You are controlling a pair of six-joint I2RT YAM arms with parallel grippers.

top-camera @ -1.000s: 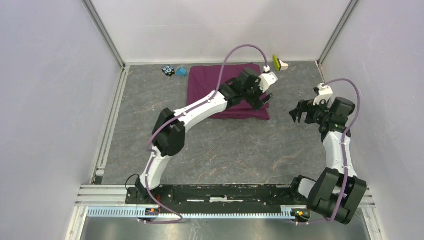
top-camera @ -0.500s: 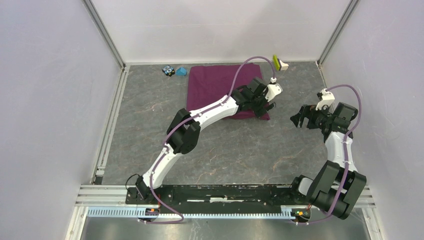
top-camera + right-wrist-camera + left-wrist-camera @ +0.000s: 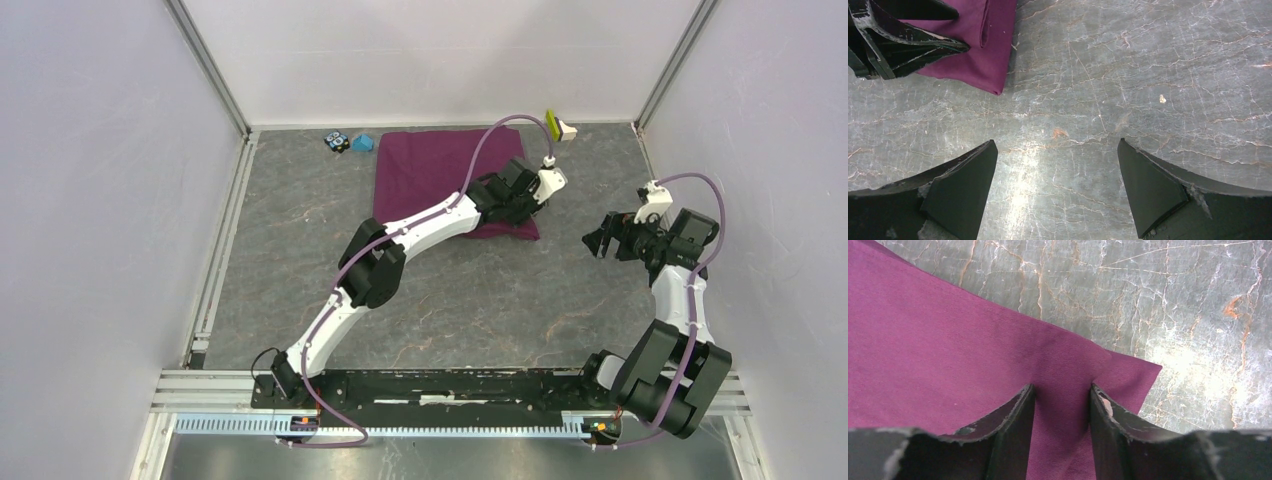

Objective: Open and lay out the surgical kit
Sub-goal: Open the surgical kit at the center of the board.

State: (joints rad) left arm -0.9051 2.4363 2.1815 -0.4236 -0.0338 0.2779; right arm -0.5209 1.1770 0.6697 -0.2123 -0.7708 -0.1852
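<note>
The purple cloth wrap (image 3: 430, 170) lies folded at the back middle of the table; whatever is inside it is hidden. My left gripper (image 3: 535, 205) presses down on its near right corner. In the left wrist view its gripper (image 3: 1063, 387) stands half closed, with a ridge of the cloth wrap (image 3: 948, 340) gathered between the jaws and a pucker at the right fingertip. My right gripper (image 3: 600, 240) hovers wide open over bare table, to the right of that corner. In the right wrist view its gripper (image 3: 1057, 142) holds nothing, with the cloth corner (image 3: 993, 65) at upper left.
A small blue block (image 3: 363, 143) and a black-and-blue toy-like object (image 3: 337, 141) sit left of the wrap's back edge. A yellow-green and white object (image 3: 558, 125) stands at the back wall, right of the wrap. White walls enclose three sides.
My left arm stretched out and lowered onto the wrap's near right corner, and its jaws narrowed from wide open. The right gripper drifted slightly toward the near side and stayed open.
</note>
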